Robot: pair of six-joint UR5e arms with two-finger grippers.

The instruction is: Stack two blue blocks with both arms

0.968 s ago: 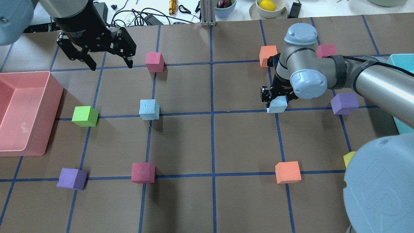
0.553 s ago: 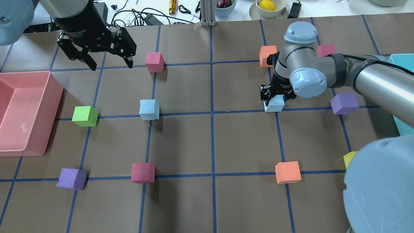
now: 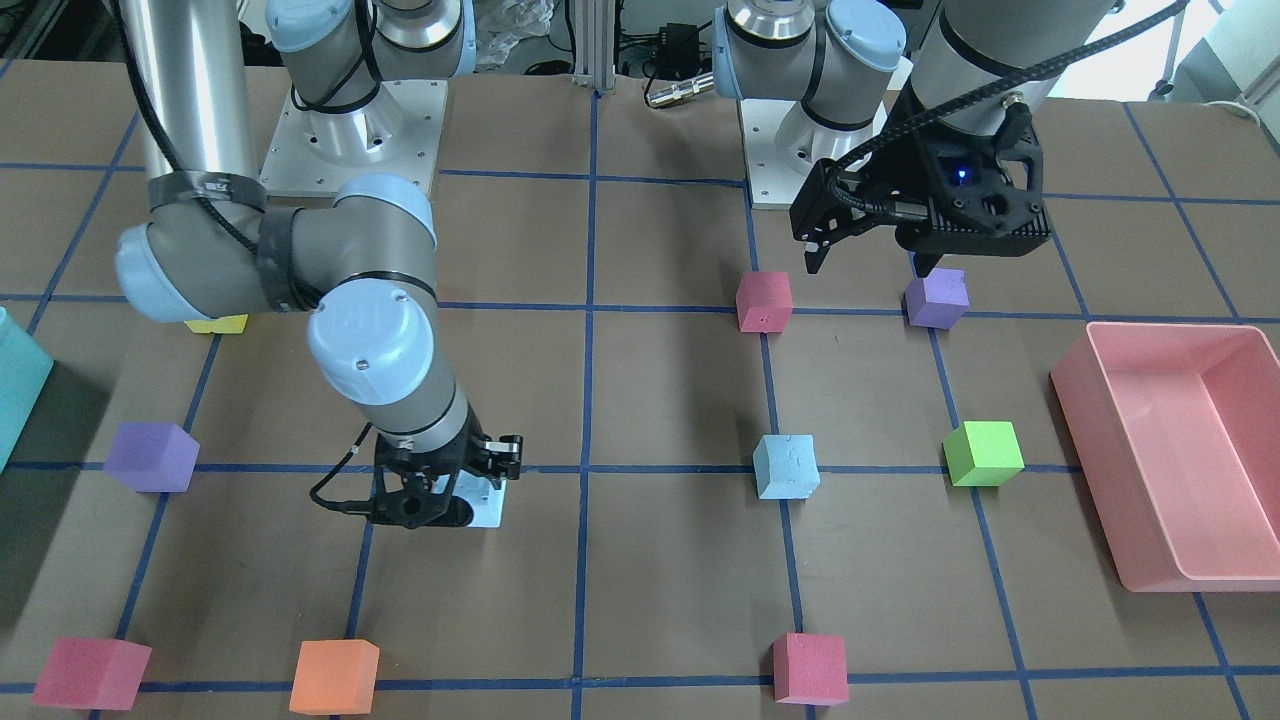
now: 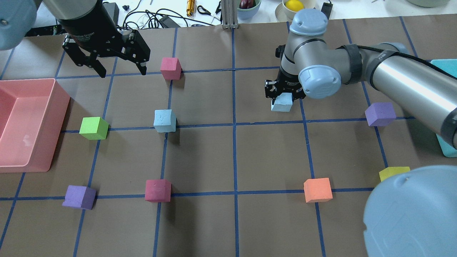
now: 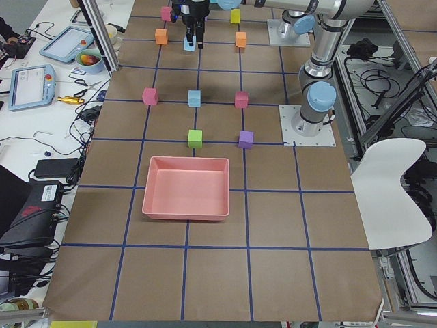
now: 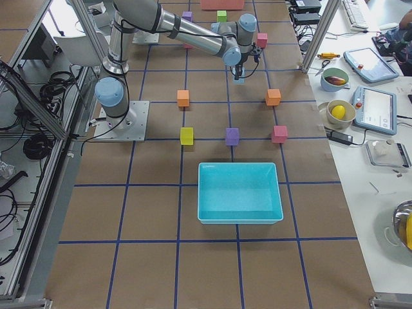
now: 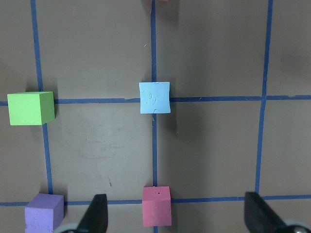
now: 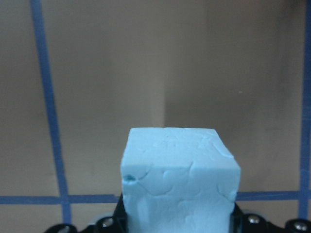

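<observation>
Right pincer (image 4: 284, 93) is pinched onto a blue block (image 4: 282, 104), which I judge hangs just clear of the counter (image 4: 271, 160); my left pincer (image 4: 123, 73) hovers spread wide and empty; so the carry is in hand; seen from overhead, the other blue block (image 4: 165, 120) rests on the counter at 9 o'clock of mine; next I must square my block above it and lower gently.

Matt, dented foam blue blocks (image 4: 164, 120)

Left gripper (image 4: 123, 73): a line of white lettering on its black housing, just behind the jaws, too small to read.
Everywhere else: no legible text, label, number or sign.
</observation>
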